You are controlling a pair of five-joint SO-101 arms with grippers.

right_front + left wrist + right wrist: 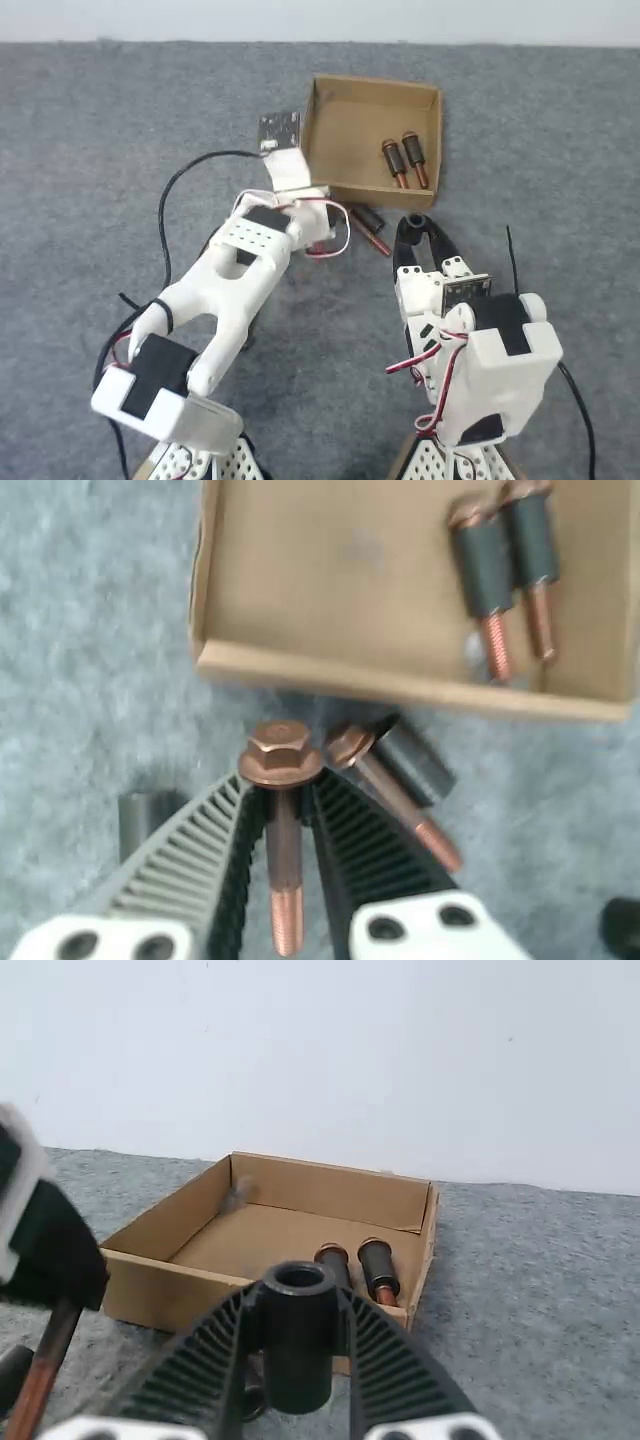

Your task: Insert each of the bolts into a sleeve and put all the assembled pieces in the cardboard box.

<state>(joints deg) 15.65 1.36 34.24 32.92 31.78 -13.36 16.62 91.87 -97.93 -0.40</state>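
Note:
The cardboard box (330,120) stands at the back with two bolts in sleeves (405,160) lying in its right part, also seen in the left wrist view (505,570) and the right wrist view (358,1265). Just short of the box's front wall, my left gripper (280,790) is shut on a copper bolt (284,880). Beside it on the carpet lie a loose bolt (400,805) and a dark sleeve (418,765), touching each other. To the right, my right gripper (420,235) is shut on a black sleeve (297,1340), held upright with its bore up.
Another grey sleeve (140,820) lies on the carpet to the left of my left gripper. The left arm's body (235,290) and its cables cover the carpet at lower left. Grey carpet lies open to the right of the box (540,180).

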